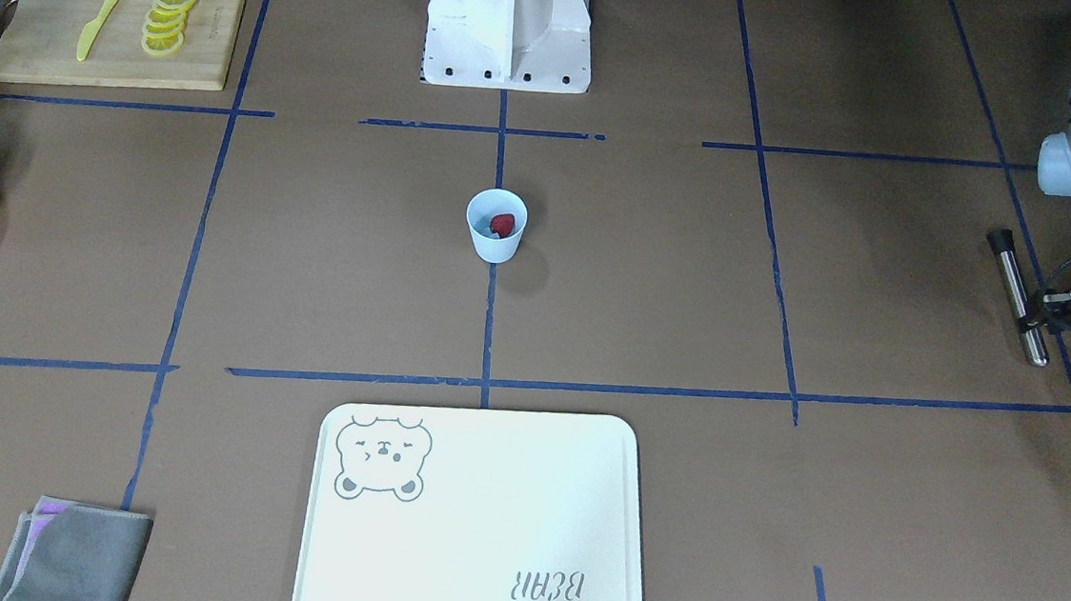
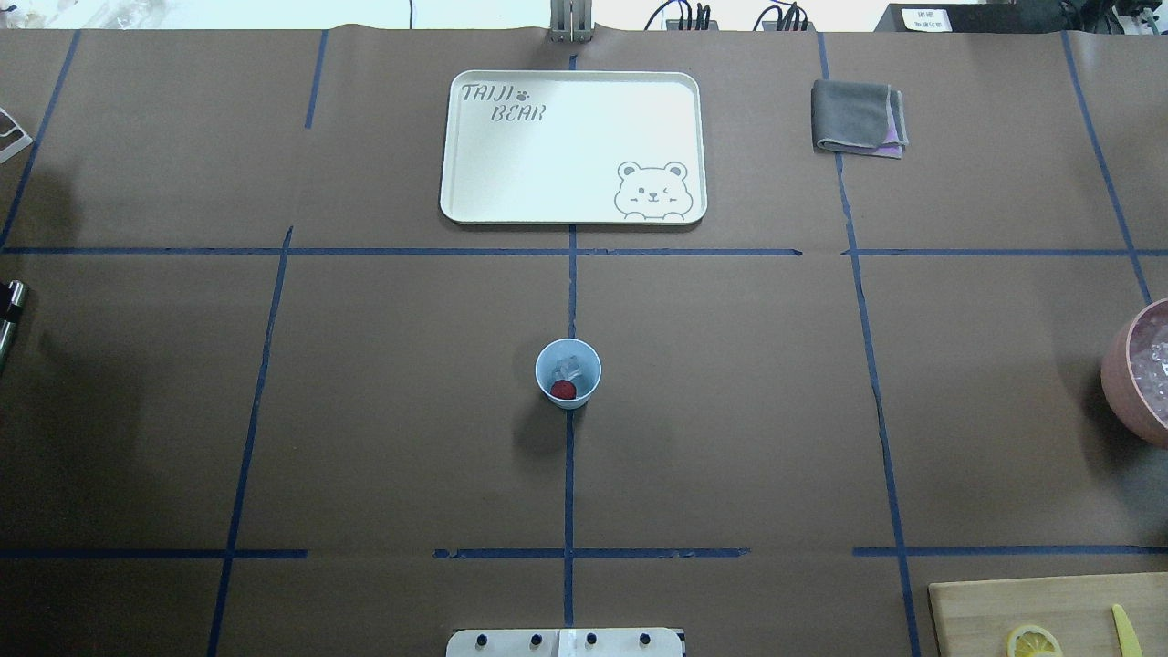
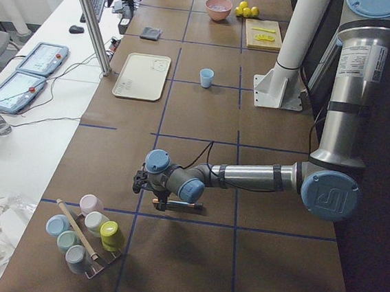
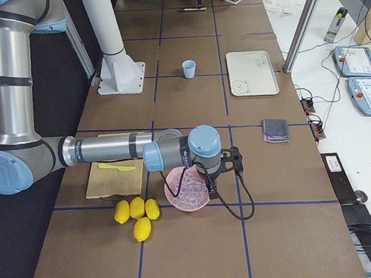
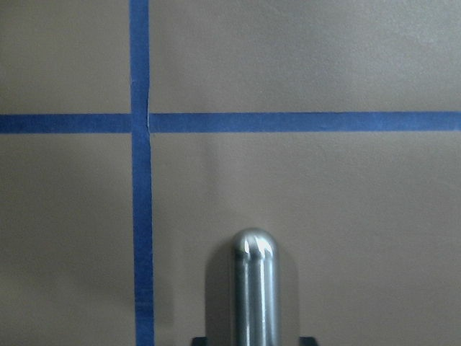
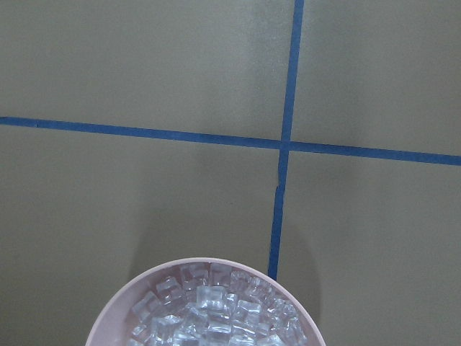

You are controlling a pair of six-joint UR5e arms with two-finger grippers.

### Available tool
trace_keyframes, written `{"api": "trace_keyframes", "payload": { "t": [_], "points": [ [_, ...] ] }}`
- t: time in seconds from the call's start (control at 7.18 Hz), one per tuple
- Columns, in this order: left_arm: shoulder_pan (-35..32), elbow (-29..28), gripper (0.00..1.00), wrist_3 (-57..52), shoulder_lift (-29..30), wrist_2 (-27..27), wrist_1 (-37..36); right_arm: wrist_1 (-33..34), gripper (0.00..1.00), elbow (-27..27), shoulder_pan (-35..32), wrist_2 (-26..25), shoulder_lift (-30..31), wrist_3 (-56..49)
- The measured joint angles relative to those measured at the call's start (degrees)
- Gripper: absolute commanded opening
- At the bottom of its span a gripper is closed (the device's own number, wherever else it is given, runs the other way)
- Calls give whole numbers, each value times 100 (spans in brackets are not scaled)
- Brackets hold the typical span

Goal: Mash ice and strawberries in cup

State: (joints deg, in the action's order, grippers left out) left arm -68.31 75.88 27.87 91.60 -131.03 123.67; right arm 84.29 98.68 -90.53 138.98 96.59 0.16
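Note:
The pale blue cup [image 1: 494,248] stands upright at the table's middle, and also shows in the overhead view [image 2: 541,372]. Inside it lie a red strawberry [image 2: 564,390] and a few clear ice lumps [image 2: 570,368]. My left gripper [image 1: 1033,317] is far off at the table's left end, half open around a metal muddler rod [image 1: 1012,290] lying on the table; the rod's rounded tip shows in the left wrist view [image 5: 253,288]. My right gripper [image 4: 210,179] hangs over the pink bowl [image 4: 177,202] of ice cubes [image 6: 209,310]; I cannot tell whether it is open or shut.
A white bear tray [image 2: 547,146] lies beyond the cup, with a folded grey cloth [image 2: 858,117] to its right. A cutting board [image 1: 51,24] holds lemon slices and a yellow knife. Whole lemons [image 4: 137,212] lie by the pink bowl. A rack of cups [image 3: 86,235] stands near my left gripper.

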Motion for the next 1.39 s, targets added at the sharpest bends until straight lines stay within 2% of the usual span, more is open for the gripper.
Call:
{"api": "trace_keyframes", "payload": {
  "t": [0.42, 0.7, 1.11, 1.39],
  "points": [
    [-9, 92, 100, -1, -87, 100, 278, -20, 99, 6, 0, 5, 0, 8],
    [-50, 432, 100, -1, -85, 26, 177, -80, 99, 4, 0, 5, -3, 20],
    [-219, 1033, 100, -31, -86, -233, -346, -99, 99, 0, 0, -64, -116, 19],
    [-480, 1123, 100, -712, -75, -261, -905, -97, 99, -17, 0, -115, -136, 13]
  ]
}}
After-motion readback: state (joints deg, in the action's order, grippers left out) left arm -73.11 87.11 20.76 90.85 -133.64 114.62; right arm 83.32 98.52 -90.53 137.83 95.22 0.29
